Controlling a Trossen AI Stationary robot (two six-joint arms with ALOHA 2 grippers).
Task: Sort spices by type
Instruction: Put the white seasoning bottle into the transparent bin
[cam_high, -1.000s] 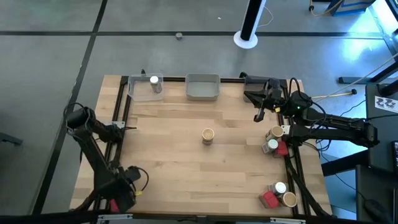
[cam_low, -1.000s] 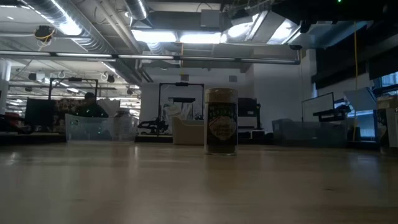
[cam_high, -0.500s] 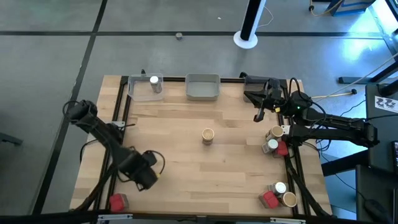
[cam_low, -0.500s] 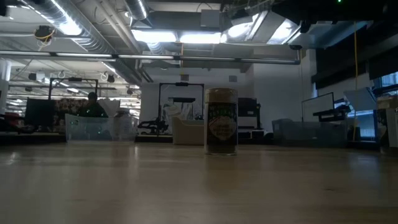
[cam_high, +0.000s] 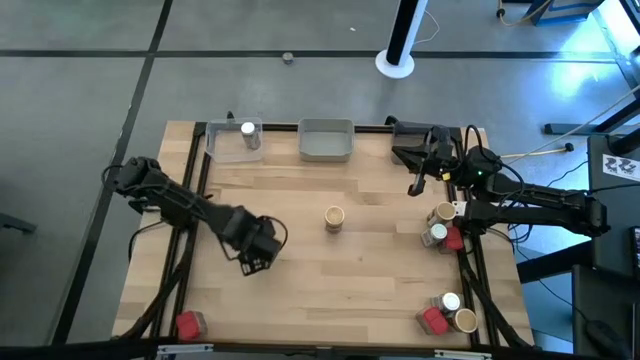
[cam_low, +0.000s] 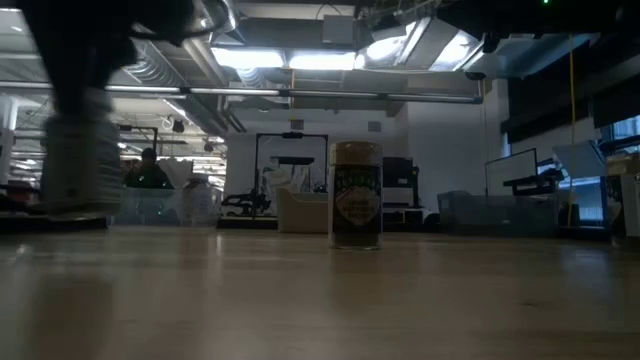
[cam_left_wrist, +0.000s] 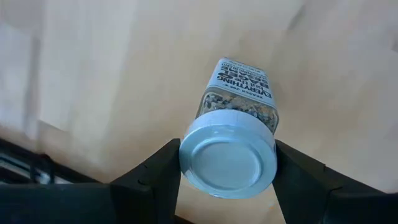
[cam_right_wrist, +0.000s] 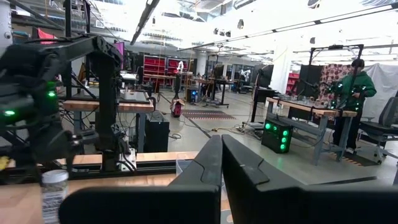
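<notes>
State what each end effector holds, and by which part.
Left end effector grips a white-capped spice jar by its cap, fingers on opposite sides. Right end effector holds nothing.

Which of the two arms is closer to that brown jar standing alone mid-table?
Left. The left gripper is a short way beside the brown jar; the right gripper is slightly farther, toward the table's back.

the white-capped jar (cam_left_wrist: 235, 134) carries a label reading "everything" on its top line, smaller print beneath illegible; the tan-brown jar (cam_low: 355, 195) has a green label, its wording unreadable
</notes>
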